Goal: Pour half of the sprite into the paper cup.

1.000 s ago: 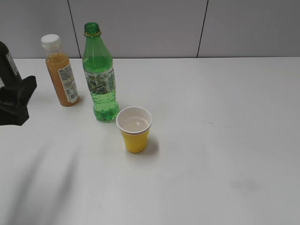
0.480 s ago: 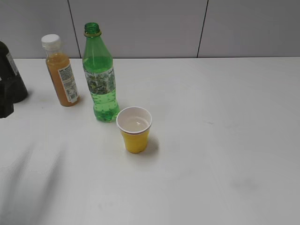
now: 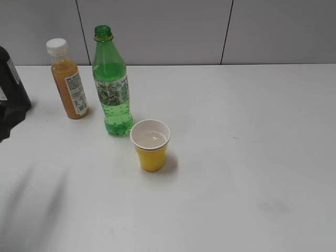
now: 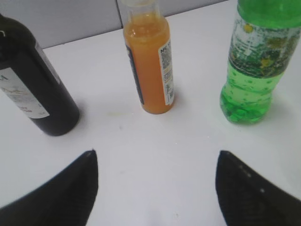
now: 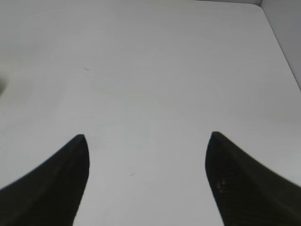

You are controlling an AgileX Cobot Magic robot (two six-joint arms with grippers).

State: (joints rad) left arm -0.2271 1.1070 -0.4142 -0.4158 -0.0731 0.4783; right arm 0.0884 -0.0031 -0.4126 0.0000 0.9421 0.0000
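exterior view: sprite (image 3: 112, 89) upright on surface (image 3: 252, 157), capless, part full; likely top-light, slick, thin-walled, best gripped at the labelled waist. paper cup (image 3: 150, 145) just beside, light, easily tipped. orange juice bottle (image 3: 68, 79) and dark bottle (image 4: 33, 89) near. left end effector (image 4: 157, 188) and right end effector (image 5: 146, 174) wide, empty.

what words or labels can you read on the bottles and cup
Nothing reads clearly enough to quote.
sprite bottle: green-and-white label, print too blurred to read.
orange juice bottle: white label with small dark print; only a few unclear capitals at its top.
black bottle: pale label with one faint word, too blurred to make out.
paper cup: plain yellow outside, no text showing.
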